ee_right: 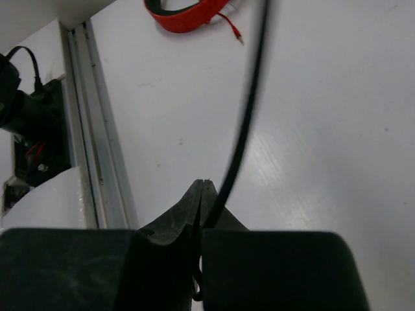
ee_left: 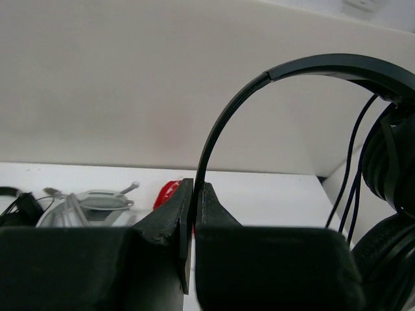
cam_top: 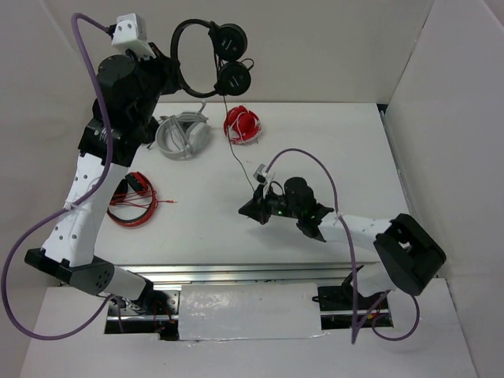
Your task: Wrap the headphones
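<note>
The headphones (cam_top: 211,57) hang in the air at the back, small and black with two round earcups (cam_top: 232,76). My left gripper (cam_top: 175,64) is raised and shut on the thin headband (ee_left: 224,116), which runs up from between my fingertips (ee_left: 194,186) in the left wrist view. The earcups (ee_left: 389,168) show at that view's right edge. The long black cable (cam_top: 237,157) drops from the earcups to my right gripper (cam_top: 247,209), low over the table's middle. In the right wrist view the cable (ee_right: 249,97) comes down into the closed jaws of my right gripper (ee_right: 203,185).
Grey-white headphones (cam_top: 183,135) and a red bundle (cam_top: 242,124) lie at the back of the table. A red and black pair of headphones lies at the left, and its red edge (ee_right: 188,13) shows in the right wrist view. A metal rail (ee_right: 97,162) runs along the table's near edge.
</note>
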